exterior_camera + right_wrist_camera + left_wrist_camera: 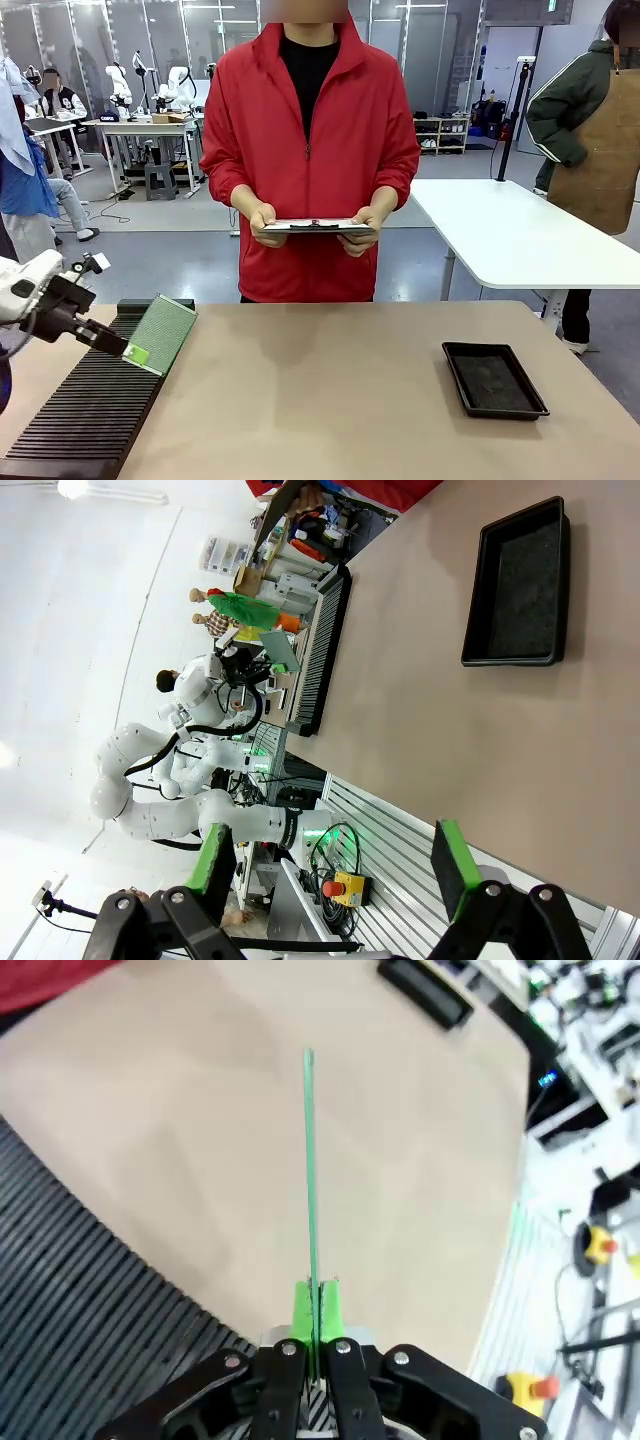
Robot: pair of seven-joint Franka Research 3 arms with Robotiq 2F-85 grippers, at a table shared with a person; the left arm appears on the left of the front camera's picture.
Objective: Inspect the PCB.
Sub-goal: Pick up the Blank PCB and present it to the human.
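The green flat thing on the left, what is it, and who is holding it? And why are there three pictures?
That green flat thing is a circuit board, the part inside electronics. A robot's left gripper, a hand with two fingers, pinches it shut at one corner and holds it up above a black ribbed rack.

The three pictures come from three cameras. One looks across the tan table at a person in a red jacket holding a clipboard. One sits on the robot's left wrist, so the board shows edge-on, like a thin green line. The last sits on the right wrist: the right gripper is open and holds nothing. A shallow black tray lies on the table.
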